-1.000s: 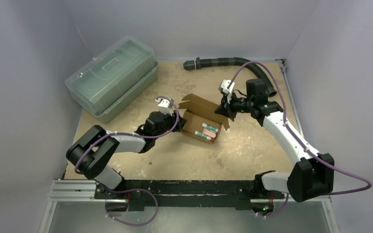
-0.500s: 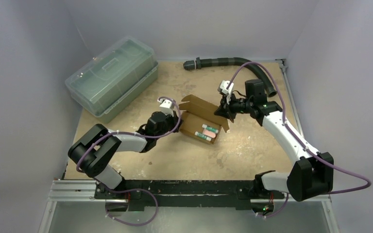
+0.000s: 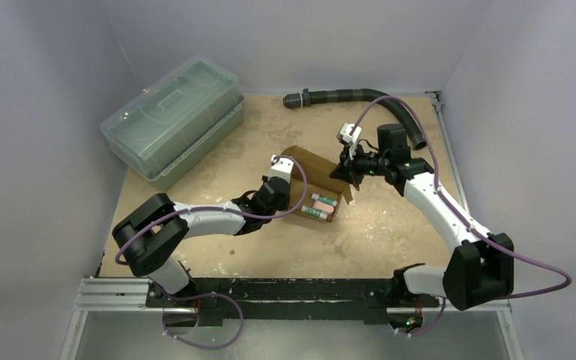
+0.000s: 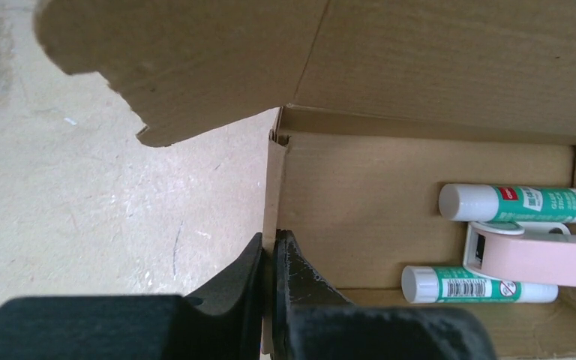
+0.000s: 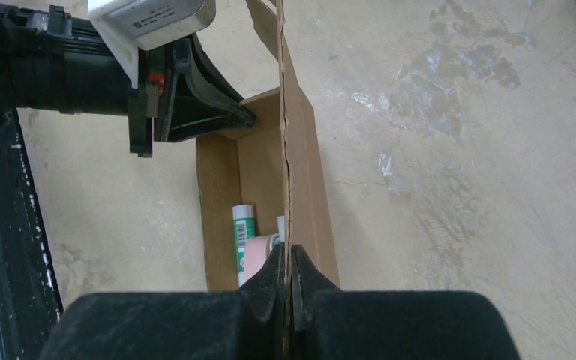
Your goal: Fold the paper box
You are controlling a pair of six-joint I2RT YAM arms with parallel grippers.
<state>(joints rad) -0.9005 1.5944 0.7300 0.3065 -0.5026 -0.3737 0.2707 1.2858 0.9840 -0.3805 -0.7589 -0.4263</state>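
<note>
On the worn table (image 3: 307,251), the small brown cardboard paper box (image 3: 316,162) sits open with white-and-green glue sticks (image 4: 517,204) inside, left hand (image 4: 271,244) pinched on one side wall, right hand (image 5: 289,256) clamped on the opposite upright flap, so flap-folding looks underway, and tucking both inward likely comes next.

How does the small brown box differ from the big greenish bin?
The paper box is brown cardboard; the plastic bin is clear greenish plastic. The box is far smaller than the bin. The box stands open, with glue sticks inside; the bin's lid is shut. The left fingers and right fingers pinch the box's sides; nothing touches the bin. Both are rectangular containers.
</note>
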